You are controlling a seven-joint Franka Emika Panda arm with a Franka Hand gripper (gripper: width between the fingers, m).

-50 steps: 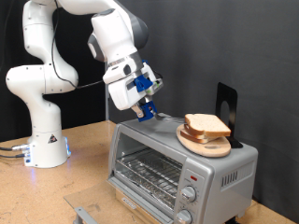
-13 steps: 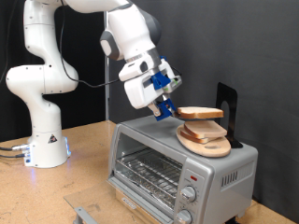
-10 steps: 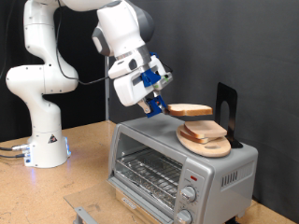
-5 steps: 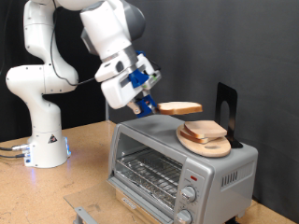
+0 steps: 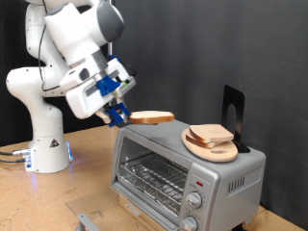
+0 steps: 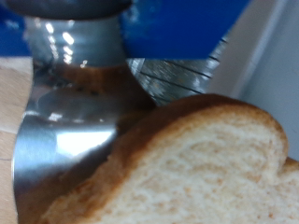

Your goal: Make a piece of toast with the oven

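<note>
My gripper is shut on a metal spatula carrying the piece of toast, a pale slice with a tan crust held flat in the air. It hangs above the oven's top corner on the exterior view's left. The oven is silver-grey; its glass door hangs open and the wire rack shows inside. In the wrist view the piece of toast fills most of the picture, resting on the metal spatula, with the oven's rack behind.
Two more bread slices lie stacked on a round wooden plate on the oven's top. A black stand rises behind it. The robot's white base stands at the exterior view's left. Two knobs sit on the oven's front.
The gripper lifted the slice off the plate's stack and carried it leftwards in the exterior view, from above the plate to above the oven's top left corner, rising slightly.
</note>
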